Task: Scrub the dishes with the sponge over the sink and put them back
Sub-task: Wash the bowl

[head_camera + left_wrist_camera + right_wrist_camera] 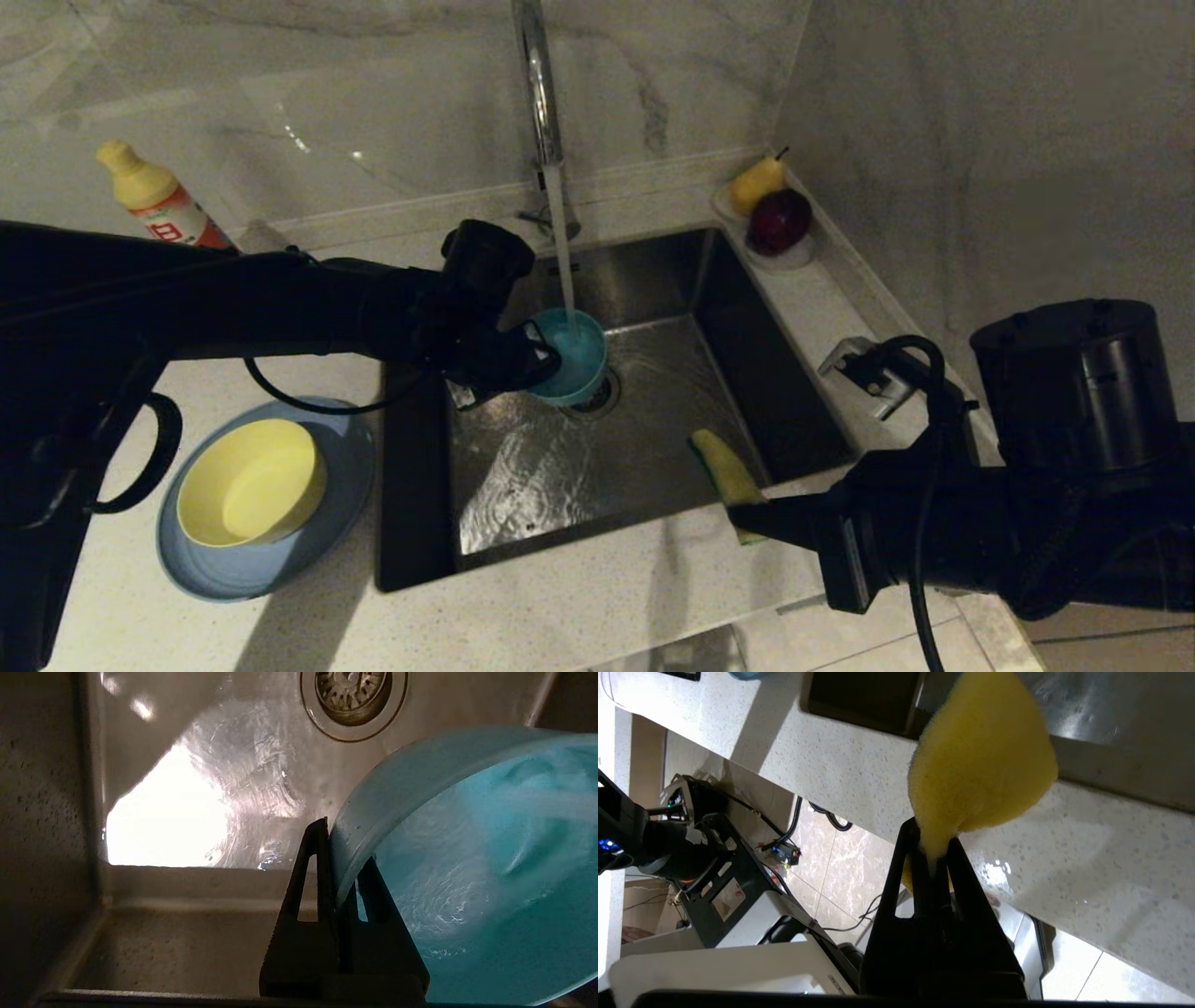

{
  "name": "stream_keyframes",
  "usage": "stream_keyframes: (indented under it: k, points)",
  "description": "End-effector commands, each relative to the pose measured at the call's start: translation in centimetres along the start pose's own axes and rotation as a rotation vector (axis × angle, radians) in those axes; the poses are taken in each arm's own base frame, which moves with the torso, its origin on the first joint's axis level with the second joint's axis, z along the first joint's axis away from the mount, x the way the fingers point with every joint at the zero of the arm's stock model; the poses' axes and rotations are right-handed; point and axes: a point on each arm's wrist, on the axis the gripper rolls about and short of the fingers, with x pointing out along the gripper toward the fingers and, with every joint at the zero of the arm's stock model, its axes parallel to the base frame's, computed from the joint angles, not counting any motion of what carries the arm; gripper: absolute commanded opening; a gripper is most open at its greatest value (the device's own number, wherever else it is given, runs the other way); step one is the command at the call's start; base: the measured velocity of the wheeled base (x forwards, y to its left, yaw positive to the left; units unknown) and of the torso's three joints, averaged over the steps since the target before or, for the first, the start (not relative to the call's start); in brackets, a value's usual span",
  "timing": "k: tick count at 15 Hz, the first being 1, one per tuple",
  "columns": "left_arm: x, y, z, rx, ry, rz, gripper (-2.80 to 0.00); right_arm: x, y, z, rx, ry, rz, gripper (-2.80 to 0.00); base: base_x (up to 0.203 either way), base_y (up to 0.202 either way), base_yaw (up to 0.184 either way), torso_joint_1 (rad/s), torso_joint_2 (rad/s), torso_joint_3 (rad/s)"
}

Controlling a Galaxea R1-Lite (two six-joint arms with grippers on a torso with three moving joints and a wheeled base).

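Over the sink (653, 439), under the running tap (541, 93), your left gripper (343, 858) is clamped on the rim of the teal bowl (571, 353), one finger inside and one outside, holding it tilted so the stream lands in its hollow just above the drain strainer (352, 693). Your right gripper (934, 847) is pinched tight on one end of the sponge (980, 760), which hangs at the sink's near edge, well apart from the bowl.

The step looks like wetting the bowl before scrubbing. Keep the bowl's mouth angled toward the drain so water spills into the basin rather than back over your wrist. Bring the sponge in from the free side of the rim, away from your left fingers, and press lightly: a thin rim grip can slip under a hard push. The yellow bowl (250, 481) sits nested on the blue-grey plate (233, 569) on the counter (560, 607), left of the sink.
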Motion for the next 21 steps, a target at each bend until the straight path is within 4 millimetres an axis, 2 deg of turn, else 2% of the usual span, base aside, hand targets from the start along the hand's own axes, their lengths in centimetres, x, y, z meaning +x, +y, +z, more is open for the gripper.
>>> stream_keyframes:
  k: [1, 2, 4, 6, 9, 11, 14, 18, 21]
  points:
    - [-1.1, 0.2, 0.2, -0.005, -0.007, -0.004, -2.80, -0.4, 0.0, -0.1, 0.000, -0.004, 0.008, -2.80, 0.000, 0.000, 0.000, 0.000, 0.00, 0.000]
    - [-1.5, 0.2, 0.2, -0.005, -0.009, -0.005, -2.80, -0.6, 0.1, 0.0, 0.000, -0.009, 0.012, -2.80, 0.000, 0.000, 0.000, 0.000, 0.00, 0.000]
    - [-3.4, 0.6, 0.6, -0.012, -0.032, -0.017, -2.80, -1.0, 0.2, -0.1, -0.001, -0.017, 0.016, -2.80, 0.000, 0.000, 0.000, 0.000, 0.00, 0.000]
    - [-5.5, 1.3, 1.7, -0.024, -0.122, 0.025, -2.80, -1.4, 0.0, -0.5, 0.004, -0.012, 0.019, -2.80, 0.000, 0.000, 0.000, 0.000, 0.00, 0.000]
    - [-7.6, 2.2, 3.2, -0.033, -0.268, 0.111, -2.80, -1.7, -0.2, -0.6, 0.007, -0.012, 0.020, -2.80, 0.000, 0.000, 0.000, 0.000, 0.00, 0.000]
    - [-7.9, 2.2, 3.9, -0.044, -0.354, 0.116, -2.80, -1.7, -0.1, -0.6, 0.006, -0.014, 0.020, -2.80, 0.000, 0.000, 0.000, 0.000, 0.00, 0.000]
    - [-7.9, 2.7, 3.4, -0.022, -0.419, 0.101, -2.80, -1.5, -0.3, -0.7, 0.011, -0.004, 0.013, -2.80, 0.000, 0.000, 0.000, 0.000, 0.00, 0.000]
    - [-7.8, 3.2, 2.8, 0.082, -0.645, -0.015, -2.80, -1.2, -0.7, -0.6, 0.013, 0.000, 0.011, -2.80, 0.000, 0.000, 0.000, 0.000, 0.00, 0.000]
    - [-8.1, 4.4, 1.9, 0.191, -0.793, -0.031, -2.80, -0.3, -1.6, -0.8, 0.032, 0.033, 0.016, -2.80, 0.000, 0.000, 0.000, 0.000, 0.00, 0.000]
